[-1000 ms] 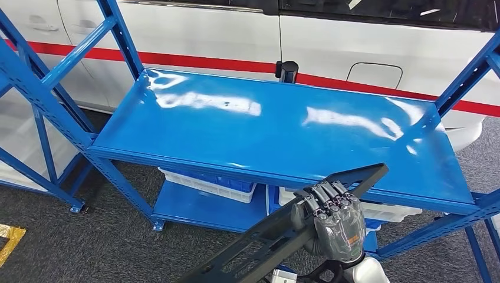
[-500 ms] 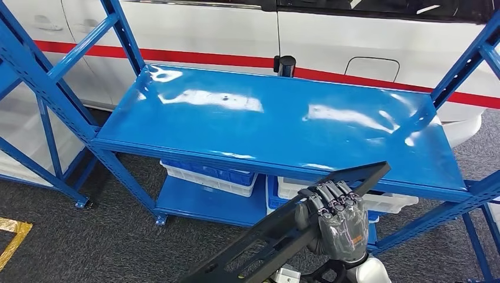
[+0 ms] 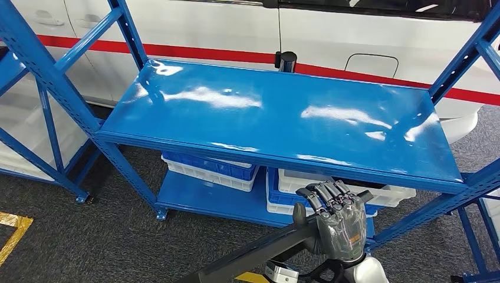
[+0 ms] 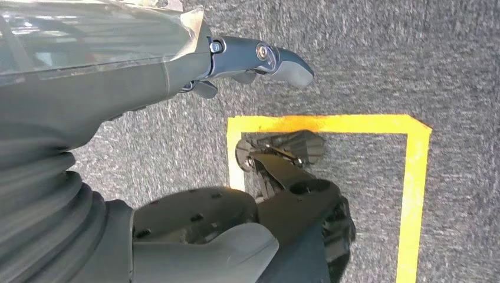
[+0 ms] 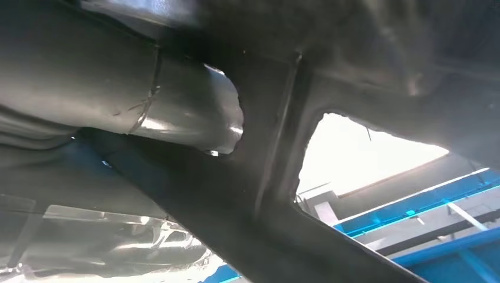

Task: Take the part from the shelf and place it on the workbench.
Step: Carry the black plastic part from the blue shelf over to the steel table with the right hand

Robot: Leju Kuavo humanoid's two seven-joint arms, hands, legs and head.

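The part [image 3: 265, 250] is a long black flat frame with cut-outs. My right hand [image 3: 335, 227] grips it near its far end, in front of and below the front edge of the blue shelf [image 3: 265, 118]. It runs from the hand down toward the lower left of the head view. In the right wrist view the black part [image 5: 259, 194] crosses close to the camera, beside my right hand's [image 5: 118, 88] grey thumb. My left hand [image 4: 194, 65] hangs over grey carpet, one finger [image 4: 259, 56] stretched out, holding nothing. The shelf's top board is bare.
White and blue bins [image 3: 209, 171] sit on the lower shelf board. A white vehicle with a red stripe [image 3: 236, 29] stands behind the shelf, with a black post [image 3: 286, 61] at its back edge. Another blue rack [image 3: 35, 88] stands left. Yellow tape [image 3: 12, 233] marks the carpet.
The whole view has shifted, so the camera has moved. The part's far end overlapped the shelf's front edge before; now it sits lower, clear of the edge, still gripped by my right hand.
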